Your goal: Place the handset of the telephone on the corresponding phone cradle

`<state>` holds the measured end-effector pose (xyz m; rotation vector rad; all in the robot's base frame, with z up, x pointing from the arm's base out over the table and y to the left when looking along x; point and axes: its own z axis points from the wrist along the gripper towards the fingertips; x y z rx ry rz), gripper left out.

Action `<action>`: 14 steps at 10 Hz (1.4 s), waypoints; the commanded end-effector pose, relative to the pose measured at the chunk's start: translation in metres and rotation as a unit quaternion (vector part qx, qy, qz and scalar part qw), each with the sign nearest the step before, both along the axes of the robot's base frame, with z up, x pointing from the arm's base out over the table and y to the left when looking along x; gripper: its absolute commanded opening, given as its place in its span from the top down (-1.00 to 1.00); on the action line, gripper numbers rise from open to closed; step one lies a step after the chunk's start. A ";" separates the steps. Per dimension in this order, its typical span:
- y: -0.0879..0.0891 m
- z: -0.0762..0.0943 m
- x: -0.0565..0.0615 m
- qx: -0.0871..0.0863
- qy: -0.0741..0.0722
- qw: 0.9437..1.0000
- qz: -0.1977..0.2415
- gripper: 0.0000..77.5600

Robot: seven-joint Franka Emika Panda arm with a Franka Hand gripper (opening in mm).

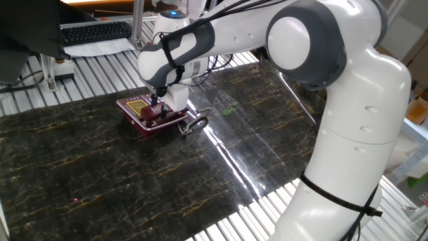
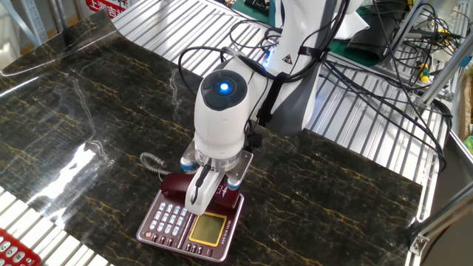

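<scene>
Where the tool (image 2: pixel 198 198) presses — handset (image 2: pixel 179 184) lengthwise along the phone cradle (image 2: pixel 222 193).

The handset (image 2: pixel 177 185) lies across the telephone (image 2: pixel 191 225), behind its keypad.

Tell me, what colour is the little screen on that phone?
Yellowish; the display panel shows best in the other fixed view.

A robotics lab, clearly: a white robot arm (image 1: pixel 348 114) mounted at a dark marble-patterned table (image 1: pixel 134 181) ringed by ribbed aluminium framing (image 2: pixel 362 125), loose black cables (image 2: pixel 399 44) trailing behind, and a computer keyboard (image 1: pixel 95 31) off to one side.
</scene>
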<state>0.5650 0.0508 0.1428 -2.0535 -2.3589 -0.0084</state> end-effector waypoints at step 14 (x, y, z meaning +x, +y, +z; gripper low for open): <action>-0.001 -0.004 -0.003 -0.001 -0.001 1.000 0.017 0.97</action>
